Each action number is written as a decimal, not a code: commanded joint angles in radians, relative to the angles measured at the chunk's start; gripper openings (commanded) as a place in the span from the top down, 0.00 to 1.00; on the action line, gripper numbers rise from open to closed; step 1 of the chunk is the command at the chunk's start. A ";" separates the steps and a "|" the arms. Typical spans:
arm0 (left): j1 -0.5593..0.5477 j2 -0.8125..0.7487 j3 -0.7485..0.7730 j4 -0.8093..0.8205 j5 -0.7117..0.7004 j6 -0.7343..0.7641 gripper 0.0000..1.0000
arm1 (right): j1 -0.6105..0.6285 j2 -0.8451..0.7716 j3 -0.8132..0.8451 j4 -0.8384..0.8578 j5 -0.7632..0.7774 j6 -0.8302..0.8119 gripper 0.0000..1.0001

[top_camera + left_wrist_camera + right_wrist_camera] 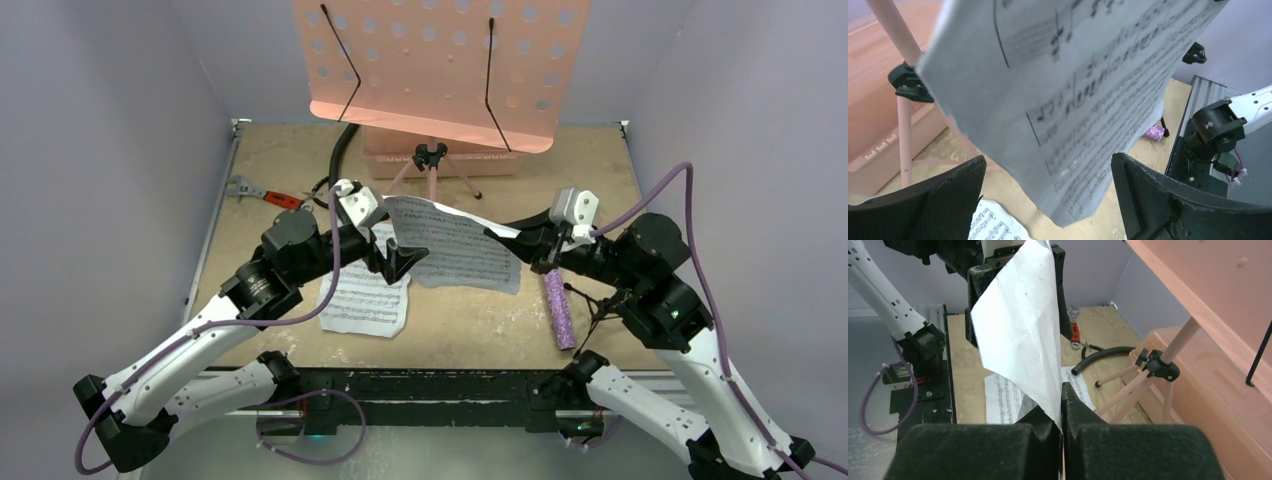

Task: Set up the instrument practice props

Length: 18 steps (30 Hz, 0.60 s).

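Robot body: left arm [170,368] and right arm [715,375], white moulded shell links with small dark screw holes, black cylindrical joint motors [262,285]. Each has a thin purple cable [686,166] and a white boxy wrist camera housing [574,208]. Both left gripper [405,256] and right gripper [503,234] have matte black fingers [943,200] with rough textured pads.

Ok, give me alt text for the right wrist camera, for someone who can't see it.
The right tool, shut on the bottom corner of a white sheet-music page, holds it up off the table. A second page lies flat behind, with the tripod legs of the pink music stand to the right.
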State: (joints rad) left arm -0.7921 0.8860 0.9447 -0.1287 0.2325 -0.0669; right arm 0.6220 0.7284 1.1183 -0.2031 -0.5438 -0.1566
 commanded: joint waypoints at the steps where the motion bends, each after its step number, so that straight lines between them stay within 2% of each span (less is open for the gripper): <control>1: 0.003 -0.035 -0.008 0.071 0.037 -0.028 0.07 | 0.004 0.026 0.069 0.072 -0.036 0.017 1.00; 4: 0.002 -0.052 -0.014 0.080 0.045 -0.054 0.12 | 0.004 0.039 0.076 0.080 -0.038 0.019 1.00; 18: 0.004 -0.104 -0.037 0.140 -0.030 -0.100 0.21 | 0.004 0.100 0.166 0.177 -0.077 0.095 1.00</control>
State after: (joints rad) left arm -0.7921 0.7937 0.9211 -0.0662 0.2451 -0.1394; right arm 0.6220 0.8219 1.2205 -0.1055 -0.5880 -0.0998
